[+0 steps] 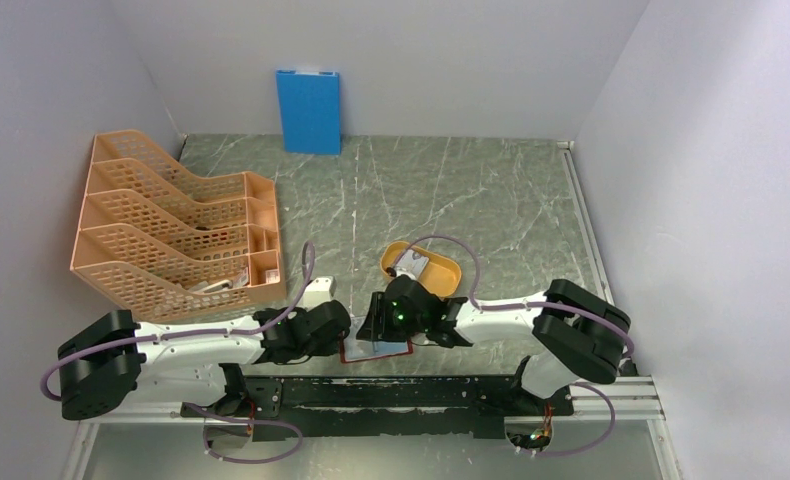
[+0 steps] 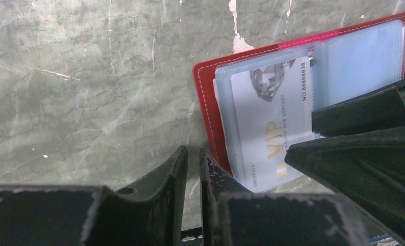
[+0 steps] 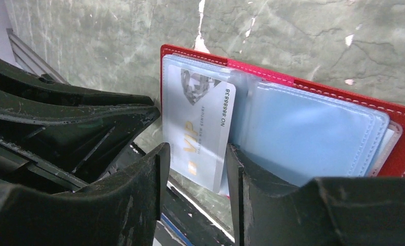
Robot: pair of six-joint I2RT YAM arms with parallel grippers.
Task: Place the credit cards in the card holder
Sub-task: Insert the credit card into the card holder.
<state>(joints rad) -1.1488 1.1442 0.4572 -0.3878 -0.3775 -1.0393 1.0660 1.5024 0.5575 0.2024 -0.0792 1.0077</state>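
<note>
Leather of the card holder point(image 1: 371, 352) shows dark red at the lower centre of the overhead frame, lying open and flat on the grey table point(image 1: 491, 200) between the two pincers. In the left wrist view we see its red edge point(image 2: 205, 102) in the upper right, with clear pockets inside. One credit card point(image 2: 272, 118), pale with gold VIP lettering, sits partly in the leftmost pocket, its near end sticking out. The left gripper point(image 2: 193, 151) is all but closed, only a thin slit between its fingers and nothing in it, just beside the holder's left edge. The right gripper point(image 3: 196, 147) stands open, its fingers on either side of the card's point(image 3: 200, 123) protruding end; whether they touch it we cannot tell. Above the holder in the overhead frame sits a yellow tray point(image 1: 396, 250), with an orange mesh rack point(image 1: 171, 230) at the left and a blue board point(image 1: 309, 110) upright at the top.
</note>
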